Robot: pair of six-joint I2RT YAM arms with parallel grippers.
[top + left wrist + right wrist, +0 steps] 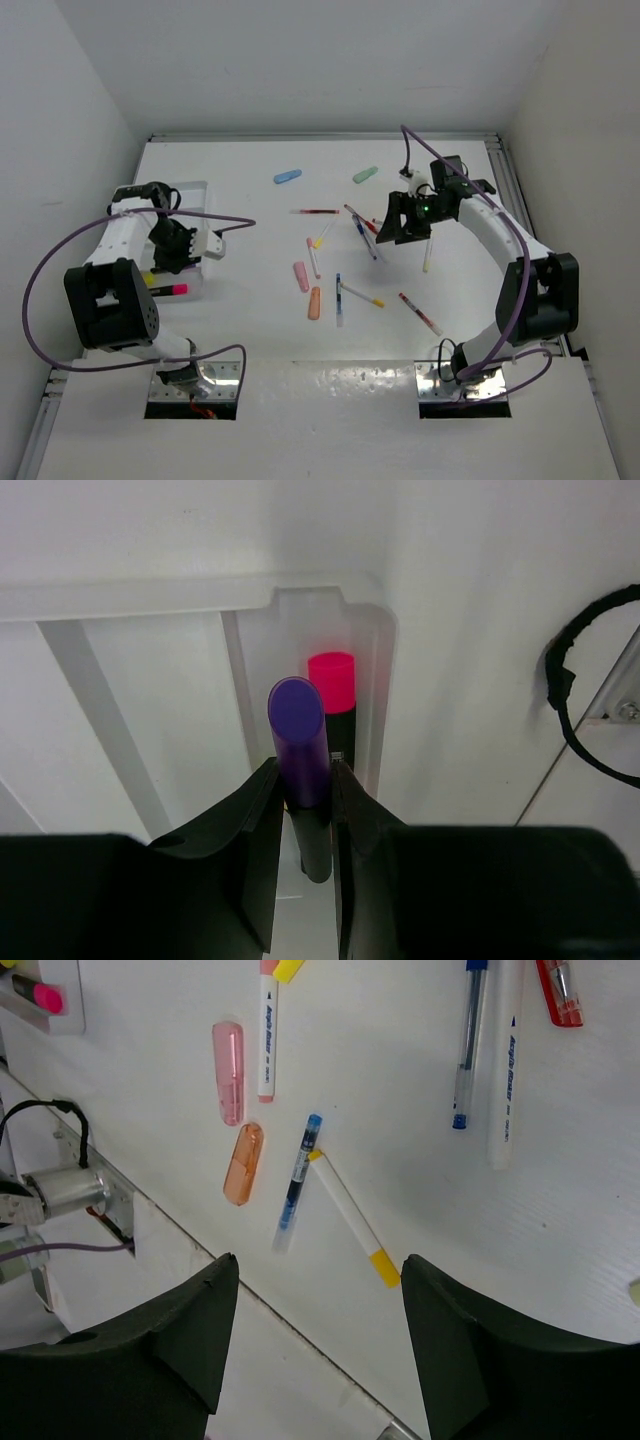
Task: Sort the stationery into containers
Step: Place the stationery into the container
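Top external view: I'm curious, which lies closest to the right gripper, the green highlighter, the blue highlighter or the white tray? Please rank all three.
Measured from the right gripper:
1. green highlighter, just behind it, towards the back wall.
2. blue highlighter, farther left along the back.
3. white tray, at the far left of the table.

In the right wrist view, a white pen (267,1035) at eleven o'clock carries a line of blue printed lettering along its barrel. The pen lies just beside a pink highlighter (229,1070), and the words are too small to read. A second white pen (506,1080) at one o'clock bears similar blue lettering along its length, also too small to read. Nothing legible shows in the top view or the left wrist view.
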